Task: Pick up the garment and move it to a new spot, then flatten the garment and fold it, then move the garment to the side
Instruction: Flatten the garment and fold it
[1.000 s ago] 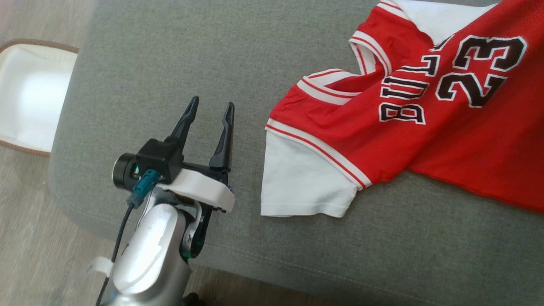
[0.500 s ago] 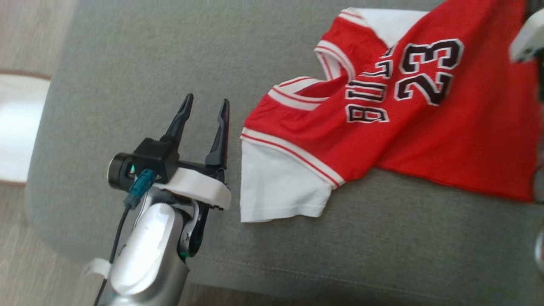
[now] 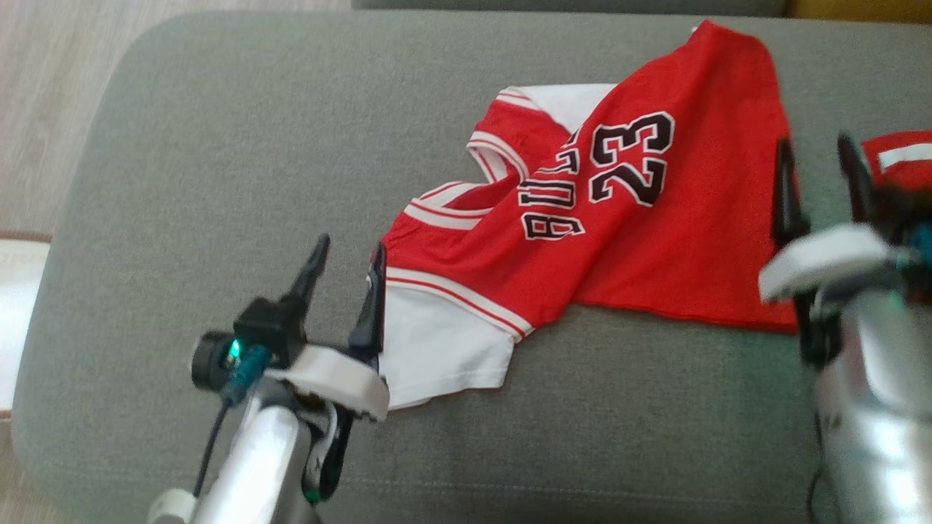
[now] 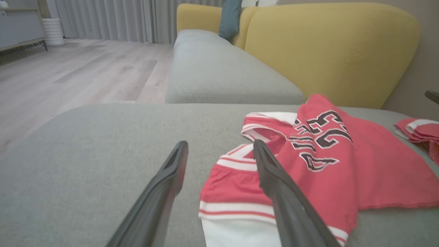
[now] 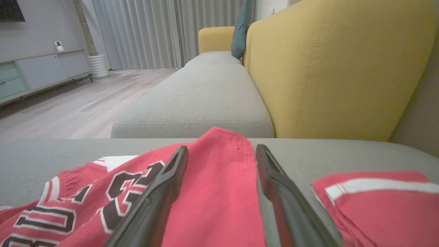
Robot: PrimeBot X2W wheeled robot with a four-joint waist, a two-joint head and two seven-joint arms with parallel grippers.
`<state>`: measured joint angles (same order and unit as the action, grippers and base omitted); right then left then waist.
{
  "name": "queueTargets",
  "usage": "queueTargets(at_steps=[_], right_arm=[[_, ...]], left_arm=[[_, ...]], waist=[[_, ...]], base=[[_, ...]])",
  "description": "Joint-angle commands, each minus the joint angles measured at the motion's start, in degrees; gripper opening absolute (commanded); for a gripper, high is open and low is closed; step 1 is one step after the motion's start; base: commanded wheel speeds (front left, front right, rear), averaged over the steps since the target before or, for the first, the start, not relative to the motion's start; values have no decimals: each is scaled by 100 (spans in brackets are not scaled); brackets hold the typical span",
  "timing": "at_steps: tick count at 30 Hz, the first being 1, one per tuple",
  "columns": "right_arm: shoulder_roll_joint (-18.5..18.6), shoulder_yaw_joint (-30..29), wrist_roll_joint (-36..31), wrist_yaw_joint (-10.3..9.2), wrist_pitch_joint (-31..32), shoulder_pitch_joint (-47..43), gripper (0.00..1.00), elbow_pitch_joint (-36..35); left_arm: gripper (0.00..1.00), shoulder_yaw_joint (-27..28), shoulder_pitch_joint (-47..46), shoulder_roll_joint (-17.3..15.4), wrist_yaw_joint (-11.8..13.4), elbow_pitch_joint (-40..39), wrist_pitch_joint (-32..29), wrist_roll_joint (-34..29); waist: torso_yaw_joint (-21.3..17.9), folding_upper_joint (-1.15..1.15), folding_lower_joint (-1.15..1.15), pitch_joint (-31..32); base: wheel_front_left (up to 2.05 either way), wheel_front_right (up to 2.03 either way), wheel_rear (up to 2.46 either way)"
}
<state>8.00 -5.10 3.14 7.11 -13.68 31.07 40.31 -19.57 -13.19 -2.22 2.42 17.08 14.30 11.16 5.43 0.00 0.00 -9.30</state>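
**Entry: both grippers spread at the jersey, nothing gripped**

You are holding the left gripper with its jaws spread and nothing between them. One second ago bare grey lay between its inner finger and the white sleeve. Now that finger is lying right along the sleeve's edge in the head view. In the left wrist view, that same finger is crossing over the red shoulder band, while the outer finger is sitting over bare sofa cushion. Whether the inner finger is touching cloth, you cannot tell from these views.

The head camera is now framing more of the robot's right side than it was a second ago. Log the jersey's slide across that view as camera motion, not as cloth motion.

The right gripper is now showing in the head view, where a second ago it was out of frame. Its jaws are also spread and holding nothing. The jersey is lying crumpled on the cushion, number side up. Its far red edge is passing under the right gripper's inner finger and into the gap between the jaws. A second red piece with a white stripe is lying just outside the right gripper's outer finger, apart from the jersey.
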Motion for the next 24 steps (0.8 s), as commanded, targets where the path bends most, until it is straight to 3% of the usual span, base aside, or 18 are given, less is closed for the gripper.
queueTargets(at_steps=[1, 7, 13, 24], right_arm=[[-99, 62, 48, 37, -52, -115, 100, -346], [-427, -312, 145, 37, 203, -1283, 100, -1556], [-504, -383, 176, 37, 575, -1753, 100, -2415], [-511, -273, 443, 37, 773, -2013, 100, -2837]], left_arm=[[100, 157, -27, -66, -33, -81, 70, -30], [100, -60, 156, -105, -185, 475, -154, -16], [100, -178, 226, -159, -305, 730, -690, 83], [100, -224, 261, -322, -184, 923, -1830, 183]], waist=[[-71, 0, 0, 107], [-118, 0, 0, 184], [-132, 0, 0, 118], [-203, 0, 0, 98]], base=[[0, 0, 0], [0, 0, 0], [0, 0, 0], [0, 0, 0]])
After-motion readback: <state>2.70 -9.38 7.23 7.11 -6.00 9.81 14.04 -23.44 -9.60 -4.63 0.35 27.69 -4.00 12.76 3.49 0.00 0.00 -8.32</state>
